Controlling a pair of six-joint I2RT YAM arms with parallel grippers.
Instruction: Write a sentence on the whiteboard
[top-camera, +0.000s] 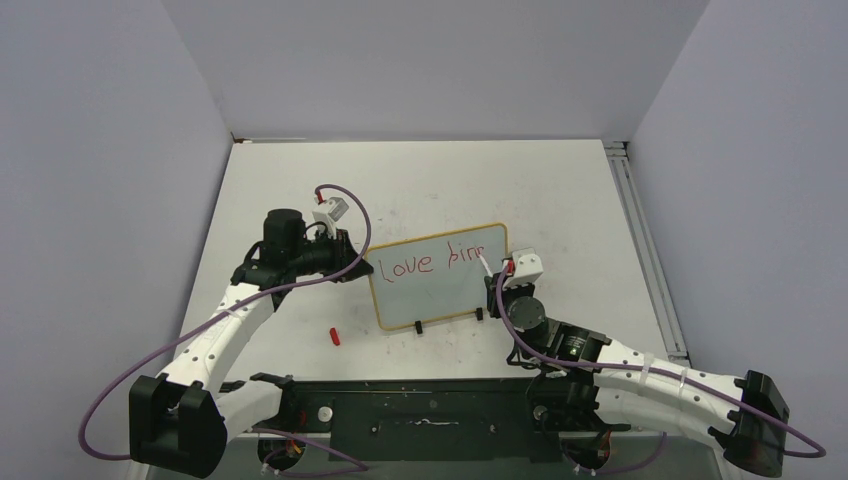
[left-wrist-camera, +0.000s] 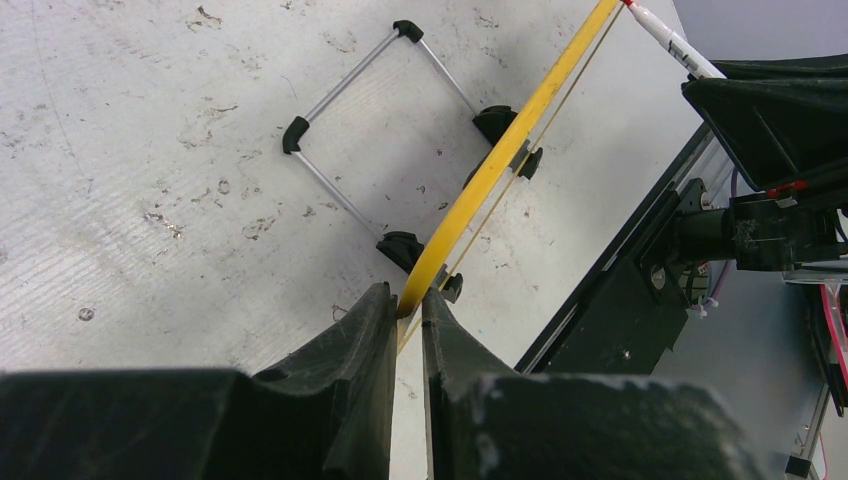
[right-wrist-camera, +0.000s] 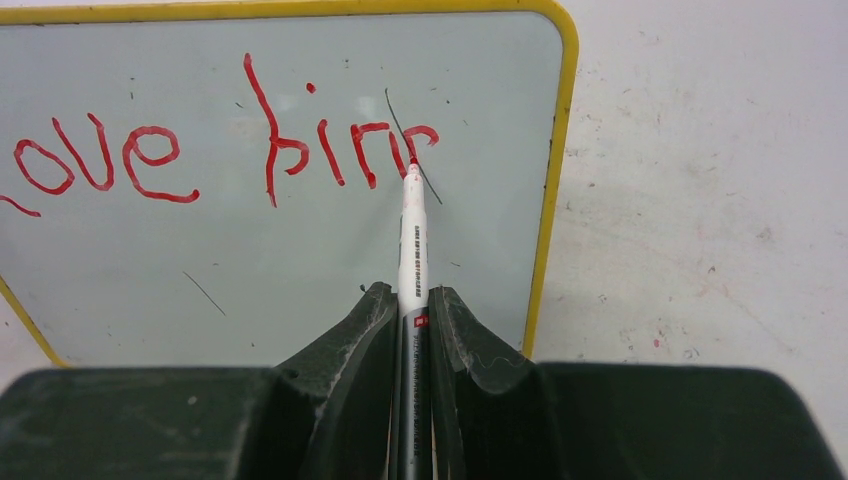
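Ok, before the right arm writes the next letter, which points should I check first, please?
1. The left gripper is shut on the whiteboard frame: ok.
2. The right gripper is shut on the marker: ok.
3. The marker tip sits at the last red stroke of the sentence: ok.
4. Bare board remains right of the tip: ok, but narrow.
5. The sentence is complete: not ok, second word unfinished.
6. The red cap lies apart from the board: ok.

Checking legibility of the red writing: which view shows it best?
Right wrist view: the red handwritten marker words fill the frame, sharp. Top external shows them small; left wrist sees only the white board's yellow frame edge-on.
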